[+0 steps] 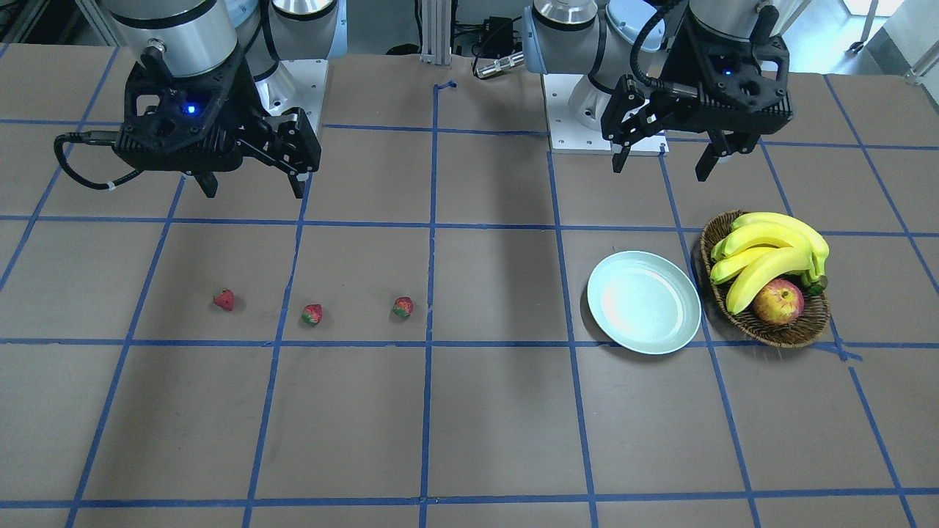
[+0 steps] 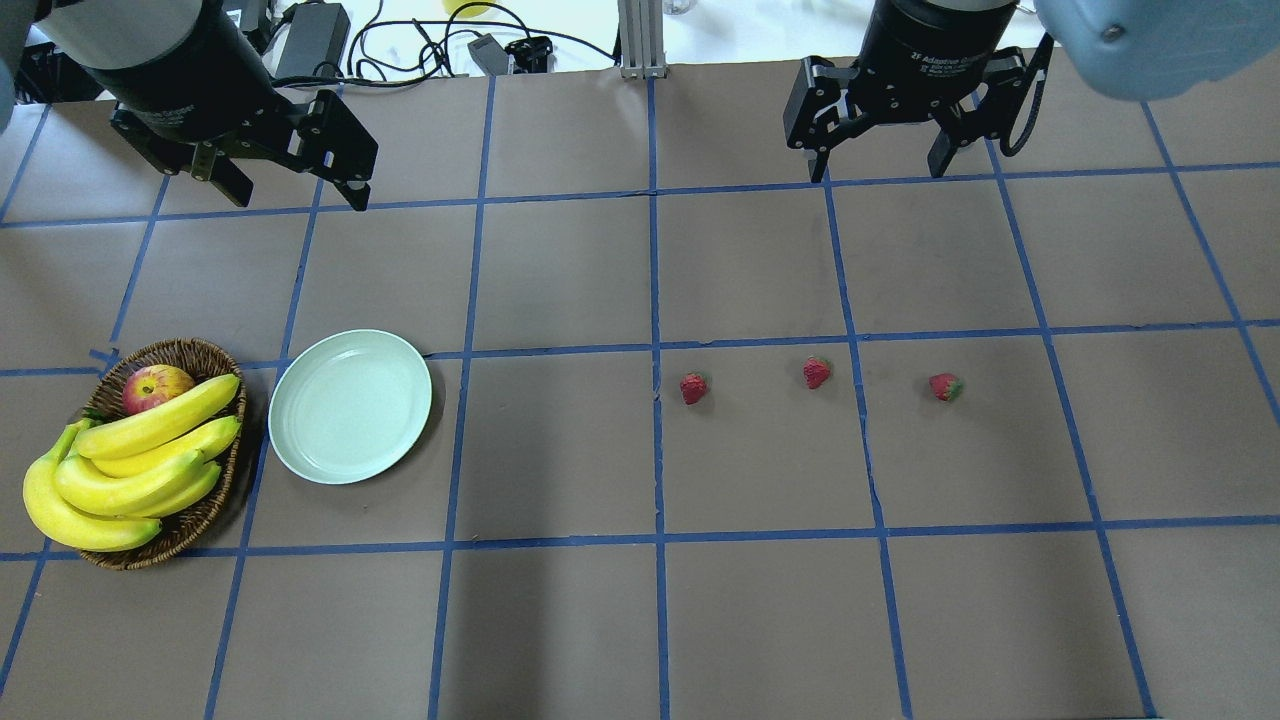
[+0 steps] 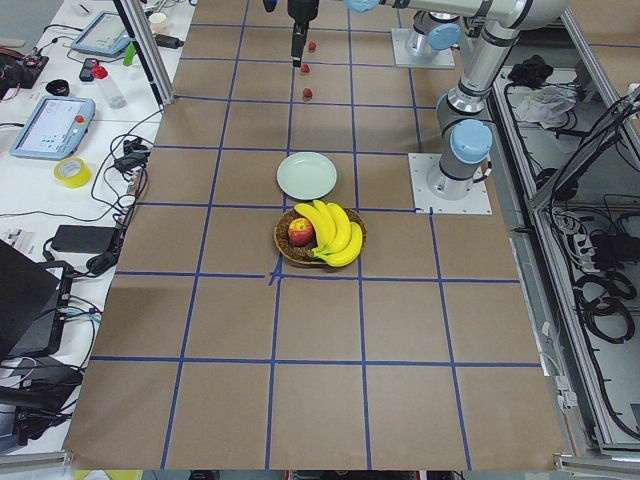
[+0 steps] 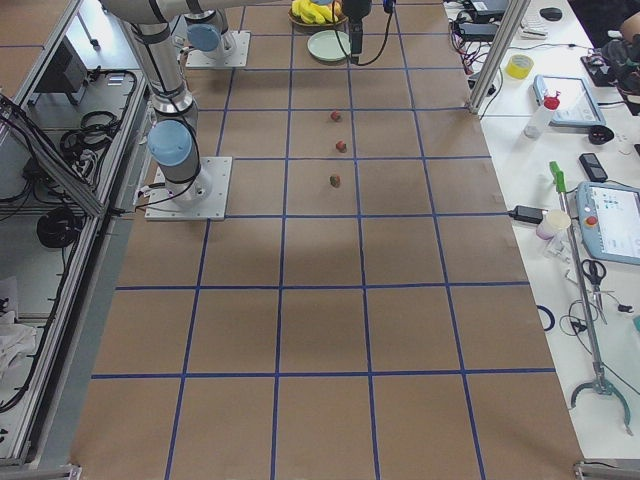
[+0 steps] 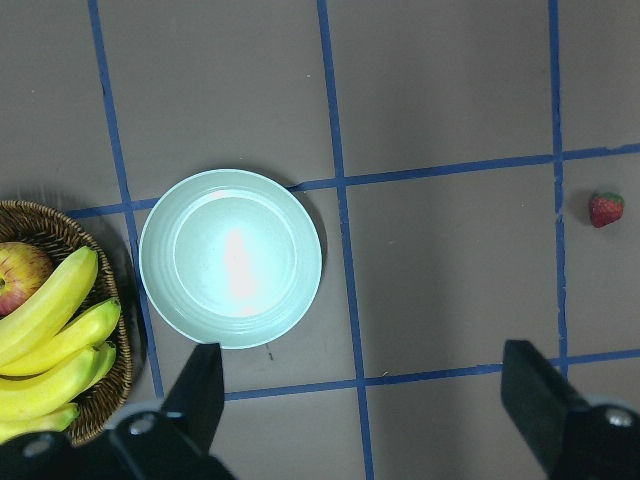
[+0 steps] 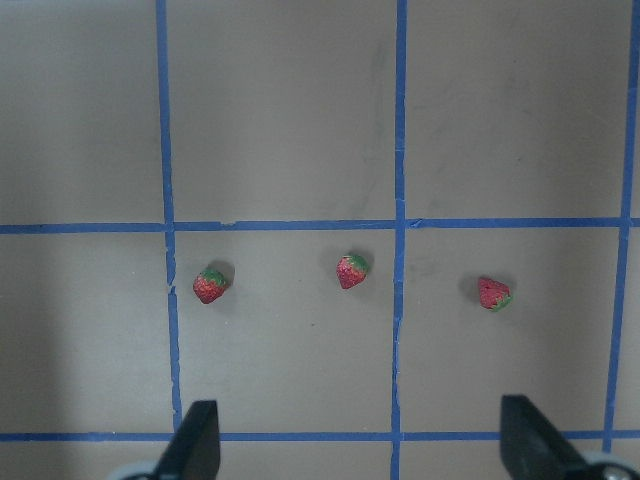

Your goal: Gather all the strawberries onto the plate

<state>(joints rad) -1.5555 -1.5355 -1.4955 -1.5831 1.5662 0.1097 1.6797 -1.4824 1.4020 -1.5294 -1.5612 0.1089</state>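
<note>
Though apart, strawberries ahead of right pincer.

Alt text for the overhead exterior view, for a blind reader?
Three strawberries lie in a row on the right of the table; at left, an empty plate sits beside a basket holding bananas and an apple. Left gripper and right gripper hang open at the top.

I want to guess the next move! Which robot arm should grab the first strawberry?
The right arm. The right pincer hangs open on the same side of the table as the strawberries, and its wrist camera sees all three. The left pincer, also open, hangs over by the plate, farther from them.
</note>
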